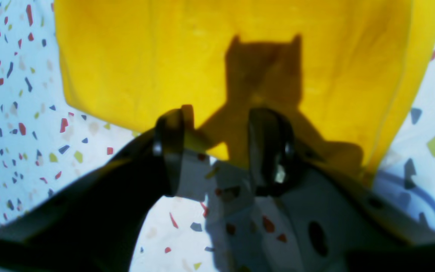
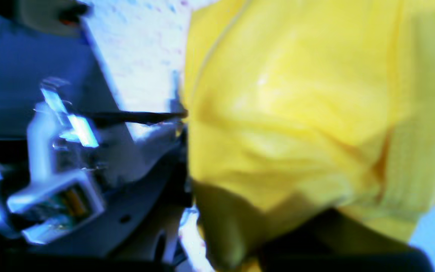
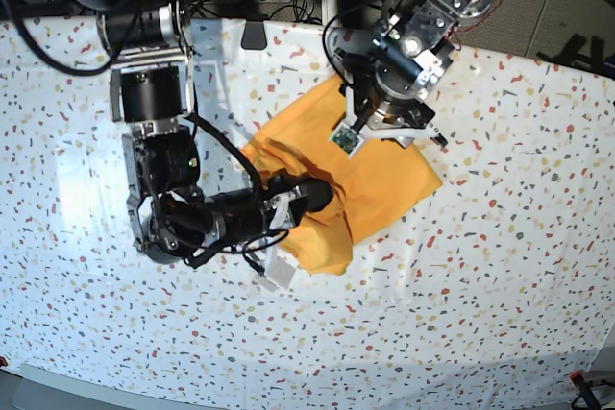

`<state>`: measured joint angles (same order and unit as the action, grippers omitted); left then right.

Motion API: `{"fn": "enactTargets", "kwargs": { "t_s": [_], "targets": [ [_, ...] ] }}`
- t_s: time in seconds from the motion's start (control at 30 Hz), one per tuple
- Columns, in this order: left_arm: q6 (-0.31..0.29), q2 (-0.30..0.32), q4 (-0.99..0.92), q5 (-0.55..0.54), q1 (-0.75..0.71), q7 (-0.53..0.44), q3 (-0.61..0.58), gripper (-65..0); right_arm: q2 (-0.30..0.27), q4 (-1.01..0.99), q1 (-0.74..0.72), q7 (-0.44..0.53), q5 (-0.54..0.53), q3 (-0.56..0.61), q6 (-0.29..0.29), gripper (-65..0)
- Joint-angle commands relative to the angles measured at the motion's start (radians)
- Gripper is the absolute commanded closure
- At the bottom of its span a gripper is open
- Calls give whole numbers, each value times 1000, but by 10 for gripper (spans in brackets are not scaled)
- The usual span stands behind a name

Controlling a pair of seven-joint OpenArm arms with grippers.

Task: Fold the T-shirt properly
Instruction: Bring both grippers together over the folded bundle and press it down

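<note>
**Right gripper bunches the shirt while the left hangs spread over its far edge**

Nearest the front of the terrazzo-patterned table cover (image 3: 461,314), the speckled white surface lies bare up to the lower fold of the T-shirt (image 3: 384,184). The mustard-yellow garment sits crumpled near the middle of the table, partly doubled over itself, with a thick hanging fold at its near-left side and a flatter panel running out to a corner on the right.

The right arm reaches across low from the left of the base view, and the right gripper (image 3: 315,194) is clamped on the T-shirt, with bunched cloth lifted around it. In the right wrist view, yellow fabric (image 2: 296,113) fills most of the frame and drapes right over the jaws, so the fingertips themselves are hidden.

Farther back, the left arm comes down from the top of the base view. The left gripper (image 1: 217,151) has its two dark fingers (image 1: 170,151) spread apart with nothing between them, poised just above the shirt's edge (image 1: 221,75), its shadow falling on the cloth.
</note>
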<state>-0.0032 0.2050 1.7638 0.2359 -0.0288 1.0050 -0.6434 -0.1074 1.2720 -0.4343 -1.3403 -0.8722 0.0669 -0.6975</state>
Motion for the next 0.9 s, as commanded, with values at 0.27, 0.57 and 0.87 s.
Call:
{"fn": "enactTargets", "kwargs": {
  "t_s": [0.27, 0.57, 0.87],
  "targets": [
    [2, -2, 15, 9, 14, -73, 1, -260, 2, 369, 200, 186, 167, -2, -1, 0],
    [3, -2, -98, 113, 18, -157, 1, -260, 76, 377, 256, 205, 166, -1, -1, 0],
    [3, -2, -142, 113, 91, -166, 1, -260, 210, 377, 252, 218, 293, -1, -1, 0]
  ]
}}
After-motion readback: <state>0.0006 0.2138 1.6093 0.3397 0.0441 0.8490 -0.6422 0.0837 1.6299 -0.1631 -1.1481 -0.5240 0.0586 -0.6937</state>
